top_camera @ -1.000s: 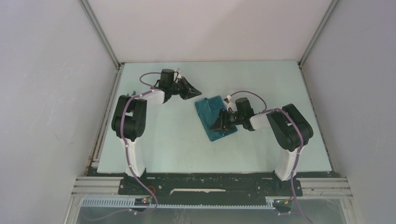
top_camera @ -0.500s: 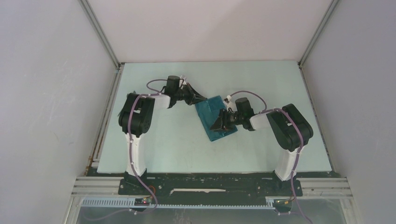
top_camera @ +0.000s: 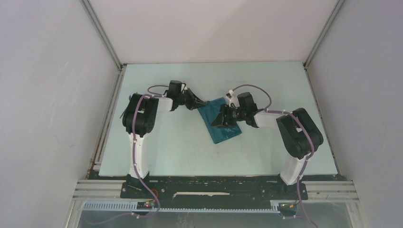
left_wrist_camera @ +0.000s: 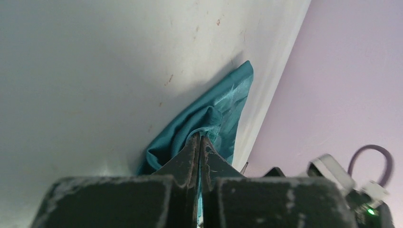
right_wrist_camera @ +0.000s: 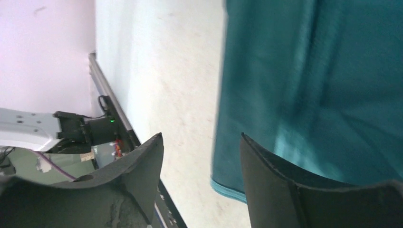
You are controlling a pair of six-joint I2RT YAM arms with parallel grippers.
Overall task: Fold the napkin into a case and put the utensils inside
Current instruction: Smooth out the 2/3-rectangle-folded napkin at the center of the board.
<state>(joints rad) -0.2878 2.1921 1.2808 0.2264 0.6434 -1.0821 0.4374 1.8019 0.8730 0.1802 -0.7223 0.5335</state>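
Note:
The teal napkin point(top_camera: 223, 124) lies folded into an oblong in the middle of the table. My left gripper point(top_camera: 202, 103) is shut and down on its far left corner; in the left wrist view the closed tips point(left_wrist_camera: 200, 137) touch a bunched fold of the teal cloth point(left_wrist_camera: 223, 107). My right gripper point(top_camera: 216, 121) is open, low over the napkin's middle. In the right wrist view its fingers point(right_wrist_camera: 266, 164) straddle the napkin's edge point(right_wrist_camera: 309, 95), one over bare table, one over the cloth. A thin utensil lies at the table's left edge, partly hidden by my left arm.
The pale table point(top_camera: 171, 142) is bounded by white walls with metal corner posts point(top_camera: 102, 33). A black rail with cables point(top_camera: 214, 185) runs along the near edge. The left arm's base shows in the right wrist view point(right_wrist_camera: 57, 128).
My left gripper has come down, already shut, onto the napkin's far left corner. My right gripper has shifted slightly up and back over the cloth.

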